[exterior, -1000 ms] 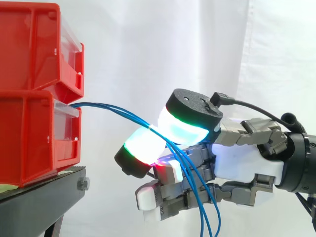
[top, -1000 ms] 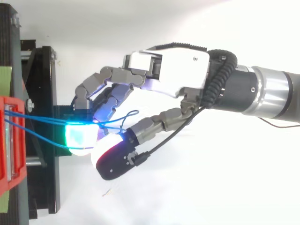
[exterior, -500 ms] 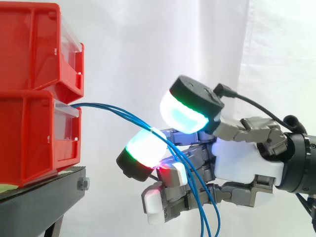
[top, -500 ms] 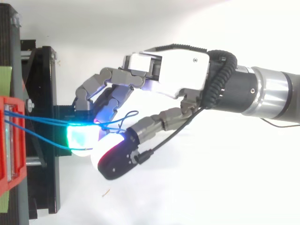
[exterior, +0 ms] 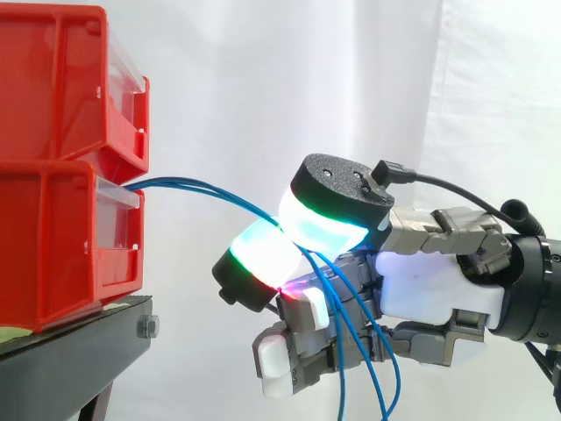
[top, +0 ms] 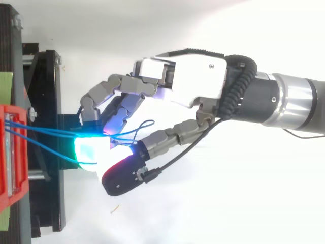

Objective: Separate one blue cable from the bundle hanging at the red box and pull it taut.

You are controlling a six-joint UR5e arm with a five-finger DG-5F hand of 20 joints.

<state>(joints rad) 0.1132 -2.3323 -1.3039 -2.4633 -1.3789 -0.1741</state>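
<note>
A bundle of thin blue cables (exterior: pixel 202 188) leaves the front of the lower red bin (exterior: pixel 53 246) and runs right and slightly down to my hand (exterior: pixel 438 285). The thumb pad (exterior: pixel 320 224), glowing cyan and green, presses down on a finger pad (exterior: pixel 263 254), and the cables pass between the two. Past the pinch they drop in loose loops (exterior: pixel 386 386) in front of the curled lower fingers. From above, the cables (top: pixel 51 131) cross from the bin (top: pixel 10 152) to the glowing pad below the palm (top: pixel 188 76). I cannot tell how many strands are pinched.
A second red bin (exterior: pixel 53 79) is stacked on the lower one, both on a black stand (exterior: pixel 79 351) at the left. A white curtain (exterior: pixel 263 88) hangs behind. The arm enters from the right.
Half a second ago the thumb was lifted off the finger pad; it has come back down onto it over the cables. The hanging loops have shifted a little.
</note>
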